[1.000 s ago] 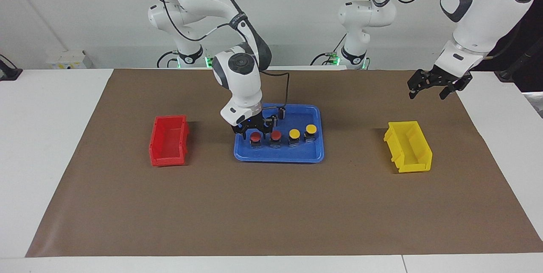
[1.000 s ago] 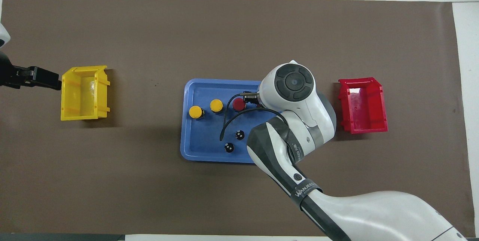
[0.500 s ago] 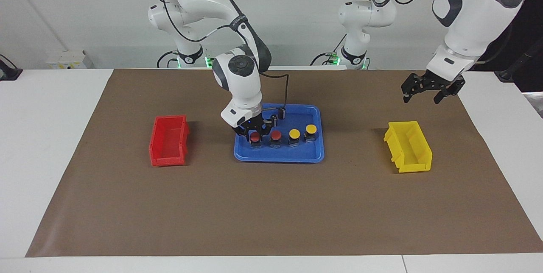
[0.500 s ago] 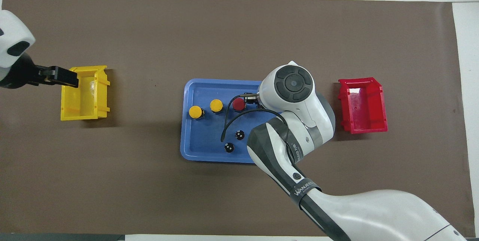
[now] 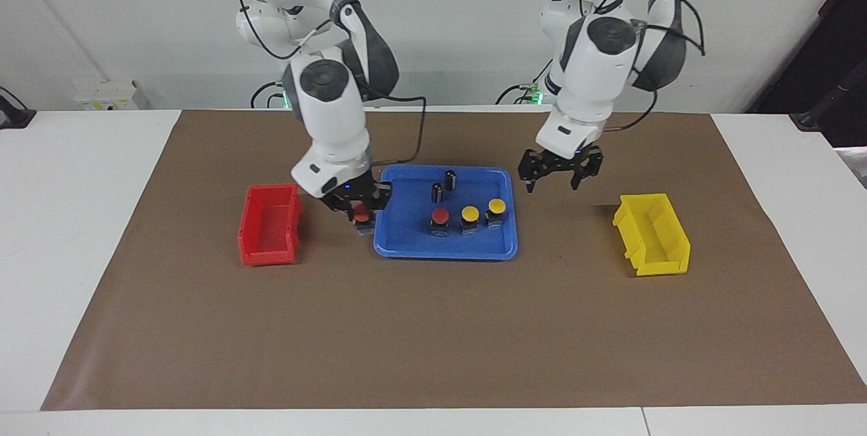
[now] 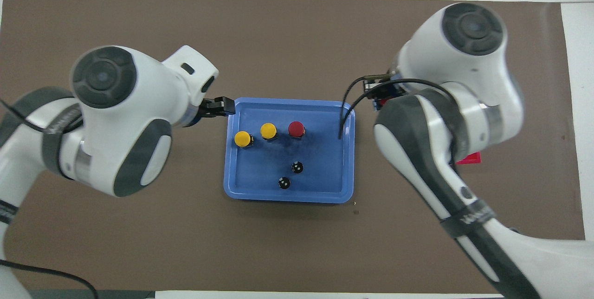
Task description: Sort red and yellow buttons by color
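My right gripper [image 5: 359, 208] is shut on a red button [image 5: 362, 217] and holds it well above the mat, between the blue tray [image 5: 406, 248] and the red bin [image 5: 269, 223]. In the tray stand one red button [image 5: 440, 216] and two yellow buttons [image 5: 470, 213] [image 5: 497, 206] in a row. They also show in the overhead view: red [image 6: 296, 128], yellow [image 6: 268, 130] and yellow [image 6: 242, 139]. My left gripper [image 5: 553, 181] is open and empty, over the mat beside the tray toward the yellow bin [image 5: 651, 233]. Its tip [image 6: 222, 106] shows at the tray's corner.
Two dark capless cylinders [image 5: 437, 192] [image 5: 450, 179] stand in the tray, nearer to the robots than the buttons. In the overhead view my arms cover both bins; only a red corner [image 6: 468, 159] shows. Brown mat [image 5: 433, 328] covers the table.
My right gripper has lifted one red button out of the tray and carried it toward the red bin. My left arm has swung from near the yellow bin to beside the tray.
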